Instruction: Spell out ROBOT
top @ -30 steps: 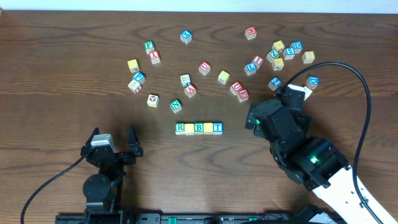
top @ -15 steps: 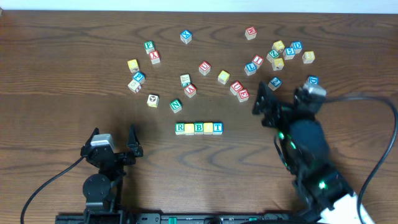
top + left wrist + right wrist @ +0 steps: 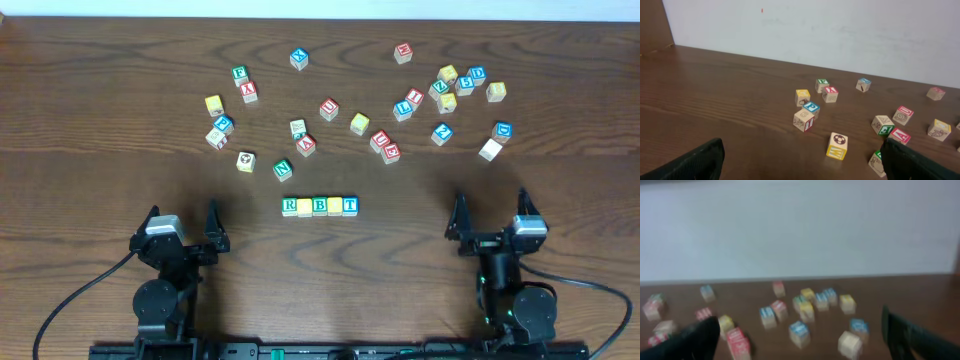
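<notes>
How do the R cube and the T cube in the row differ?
The R cube has a green letter; the T cube has a blue one. The R cube is the left end of the row; the T cube is its right end. Both sit letter-up, squared in line, held by nothing.

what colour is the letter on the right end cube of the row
Blue, on the T cube; the overhead view shows it best.

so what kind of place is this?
Probably a lab test bench: wood table against a plain white wall, left arm and right arm with cables at its near edge, letter cubes scattered on it.
</notes>
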Tool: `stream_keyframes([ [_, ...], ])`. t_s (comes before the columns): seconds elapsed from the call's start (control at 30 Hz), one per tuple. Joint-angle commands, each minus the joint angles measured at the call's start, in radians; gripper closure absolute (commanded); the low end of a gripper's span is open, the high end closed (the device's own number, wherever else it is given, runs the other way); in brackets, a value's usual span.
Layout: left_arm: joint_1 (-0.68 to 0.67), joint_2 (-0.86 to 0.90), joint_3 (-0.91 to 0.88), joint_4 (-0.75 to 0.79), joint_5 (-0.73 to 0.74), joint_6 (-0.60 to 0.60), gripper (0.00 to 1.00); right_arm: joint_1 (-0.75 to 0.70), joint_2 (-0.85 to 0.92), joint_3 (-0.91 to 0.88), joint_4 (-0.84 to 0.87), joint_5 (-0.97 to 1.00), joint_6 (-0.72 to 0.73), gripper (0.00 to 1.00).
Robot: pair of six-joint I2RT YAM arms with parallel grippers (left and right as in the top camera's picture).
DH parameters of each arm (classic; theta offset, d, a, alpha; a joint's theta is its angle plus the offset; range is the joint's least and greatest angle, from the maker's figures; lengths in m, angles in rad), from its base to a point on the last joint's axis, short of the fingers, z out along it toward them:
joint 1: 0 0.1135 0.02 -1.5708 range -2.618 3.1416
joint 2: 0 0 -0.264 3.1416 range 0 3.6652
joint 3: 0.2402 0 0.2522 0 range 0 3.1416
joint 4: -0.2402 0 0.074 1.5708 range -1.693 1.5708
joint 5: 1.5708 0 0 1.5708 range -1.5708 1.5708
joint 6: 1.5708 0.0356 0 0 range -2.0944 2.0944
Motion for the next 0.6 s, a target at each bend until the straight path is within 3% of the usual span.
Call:
stream_keyframes([
  [0.0, 0.005, -0.006, -0.019, -0.039, -0.013, -0.005, 0.02, -0.052, -0.087, -0.003, -0.101, -0.047, -0.066, 0.01],
  [0.13, 0.005, -0.006, -0.019, -0.039, -0.013, -0.005, 0.02, -0.09, -0.1, -0.003, -0.244, -0.049, -0.066, 0.01],
  [0.57, 0.005, -0.006, -0.019, -0.039, -0.013, -0.005, 0.02, -0.095, -0.099, -0.003, -0.239, -0.07, -0.073, 0.01],
])
